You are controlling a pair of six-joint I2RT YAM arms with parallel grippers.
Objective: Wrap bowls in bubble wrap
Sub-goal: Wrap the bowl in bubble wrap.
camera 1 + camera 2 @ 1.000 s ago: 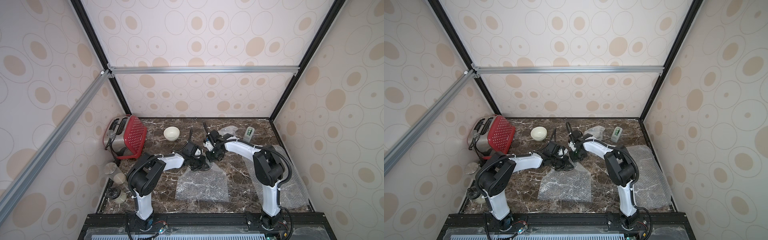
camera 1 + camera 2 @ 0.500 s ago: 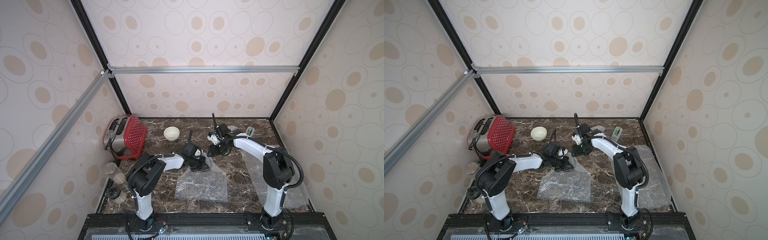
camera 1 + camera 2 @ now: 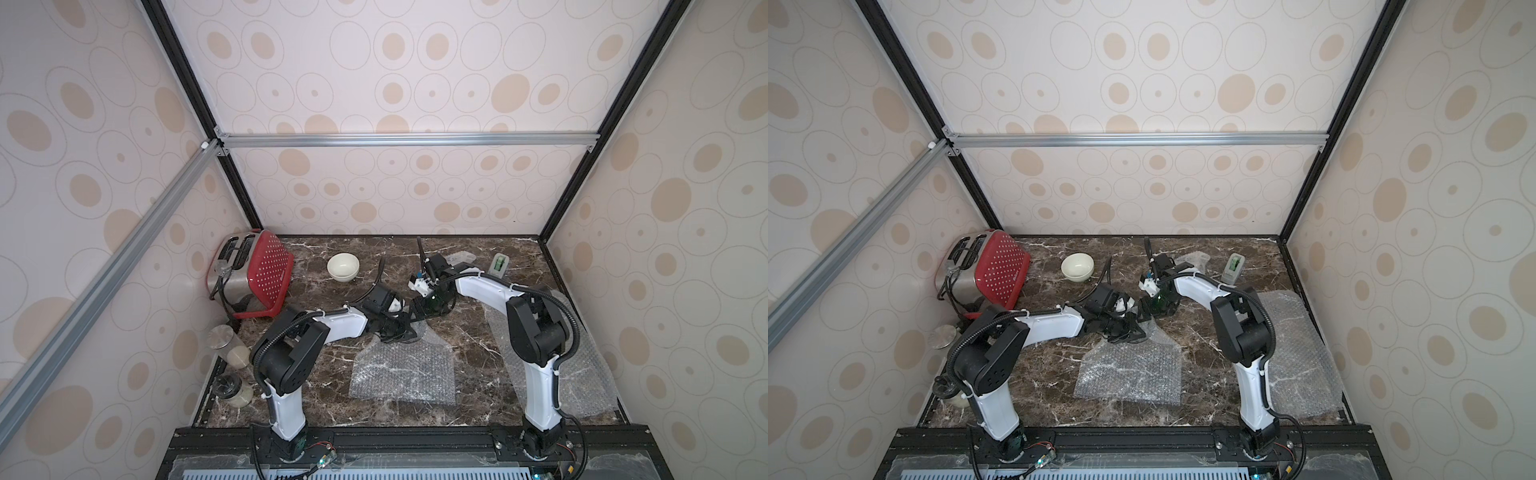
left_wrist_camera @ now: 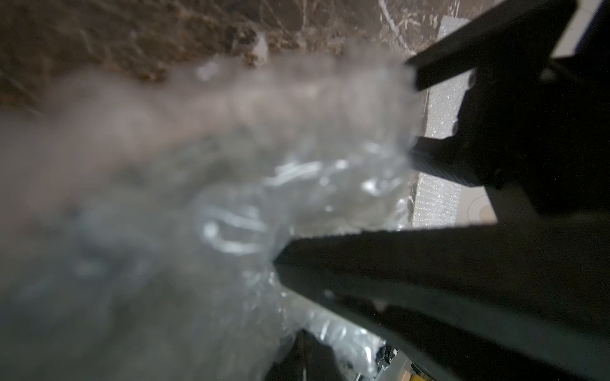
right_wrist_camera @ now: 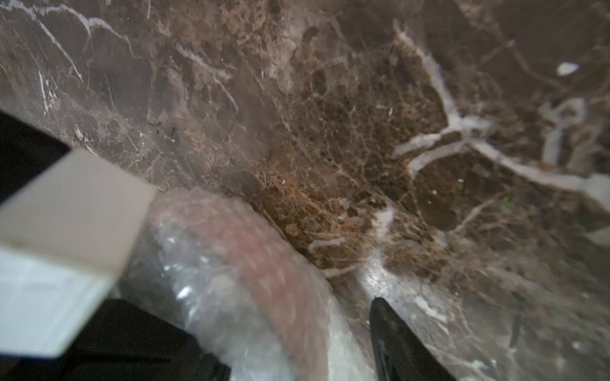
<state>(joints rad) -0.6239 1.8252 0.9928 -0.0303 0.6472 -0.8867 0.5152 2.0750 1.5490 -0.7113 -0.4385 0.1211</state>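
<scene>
Though blur hides detail, left jaws seemingly pinch bubble wrap (image 4: 231,204).

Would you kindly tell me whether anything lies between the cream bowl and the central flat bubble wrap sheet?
Yes. The left arm's wrist lies across the path from the cream bowl to the bubble wrap sheet, with the left claw at the sheet's far edge.

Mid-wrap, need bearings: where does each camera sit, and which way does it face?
Top views: high over the front edge, facing down and toward the back wall, on table and wrap; left arm and right arm show whole.
Left wrist: on the left arm, facing along its fingers into bunched wrap.
Right wrist: on the right arm, facing down at the table; one finger shows.
Shared: wrap and table appear in every view.
</scene>
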